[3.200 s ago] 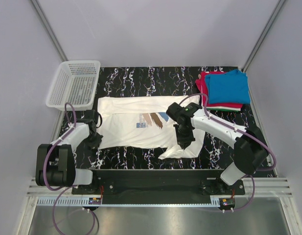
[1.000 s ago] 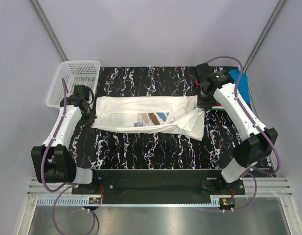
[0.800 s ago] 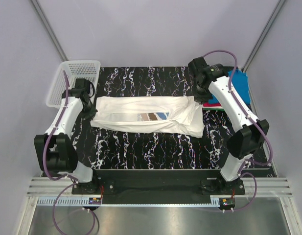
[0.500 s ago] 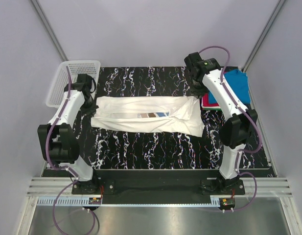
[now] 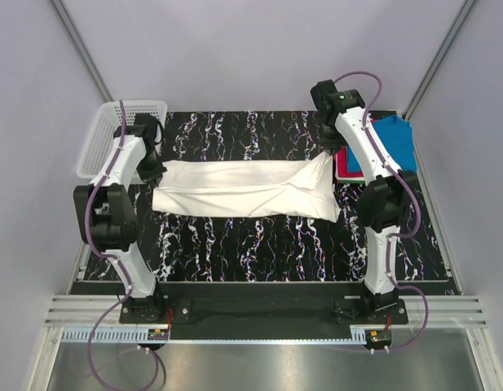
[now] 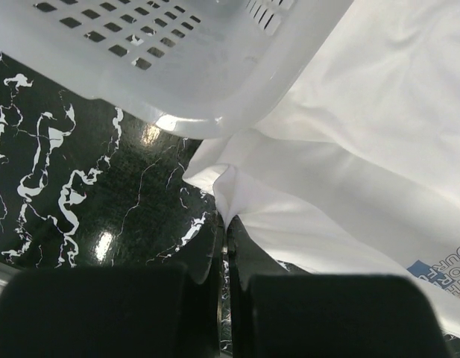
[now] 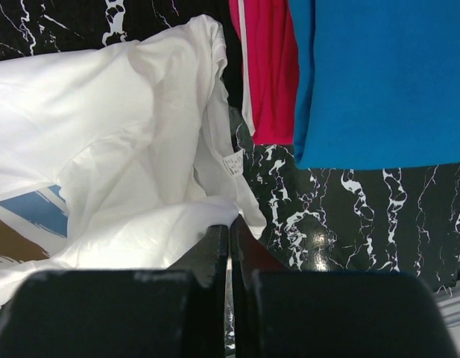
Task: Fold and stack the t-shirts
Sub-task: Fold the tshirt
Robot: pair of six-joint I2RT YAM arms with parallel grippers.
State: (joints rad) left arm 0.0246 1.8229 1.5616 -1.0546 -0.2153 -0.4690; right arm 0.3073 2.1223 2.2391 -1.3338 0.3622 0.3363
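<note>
Black white-veined marble table (image 5: 259, 244) — plain grey walls (image 5: 251, 49), metal corner struts (image 5: 80, 49).

Small blue logo patch (image 6: 438, 270) on the large white cloth t-shirt (image 6: 364, 149), left wrist view: white capitals cut by the frame edge, fragments "OUR" and "WOR" at best. Small white sewn-in tag (image 7: 233, 161), right wrist view: print too tiny to read.

white t-shirt (image 5: 243, 189) folded lengthwise, blue tee (image 5: 396, 140) stacked on red tee (image 5: 341, 165).
</note>
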